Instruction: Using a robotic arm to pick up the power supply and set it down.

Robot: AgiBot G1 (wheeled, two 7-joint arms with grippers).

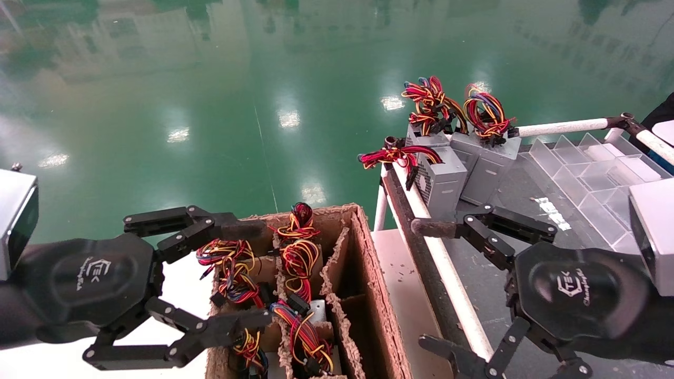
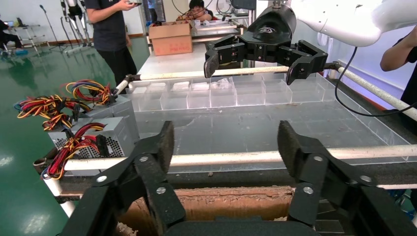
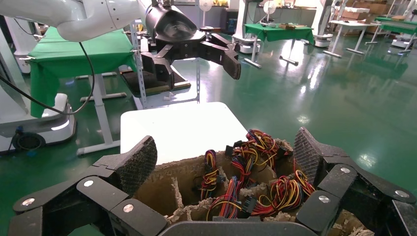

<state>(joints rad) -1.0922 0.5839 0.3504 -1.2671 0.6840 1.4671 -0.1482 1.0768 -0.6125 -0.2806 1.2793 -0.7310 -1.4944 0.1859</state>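
- The green floor (image 1: 210, 105) fills the head view from 9 through 12 to 2 o'clock.
- A dark-topped work table (image 1: 489, 295) with a white rail (image 1: 447, 273) along its edge takes up the 3 to 5 o'clock side.
- A divided cardboard carton (image 1: 374, 279) stands at 6 o'clock, just beside the rail. Its left compartments are stuffed with wire bundles and its right ones look empty.
- A clear partitioned tray (image 1: 595, 173) lies on the table at 3 o'clock.
- The left gripper (image 1: 255, 273) comes in from 8 o'clock and hovers over the carton's left compartments. Its fingers are spread wide and grasp nothing. The right wrist view shows it well above the carton rim.
- The right gripper (image 1: 424, 287) hangs at 4 o'clock over the rail. It is likewise splayed and empty, and looks idle.
- Three grey units (image 1: 445, 184) stand together on the table's far corner at 1 o'clock, wires upward. These seem already placed.
- The power supply (image 1: 231, 266), as I judge it, sits in the carton at 7 o'clock between the left gripper's fingers as seen from above. Only its looped red, yellow, orange and blue wires show, and its metal body is hidden.
- The step in hand looks like the approach before the pick, with nothing lifted yet.
- The next move probably calls for the left gripper to close where it is, above the carton. For the pick it should close on the metal body, not the loose wires, and keep clear of the ragged dividers and the neighbouring bundle (image 1: 297, 252).
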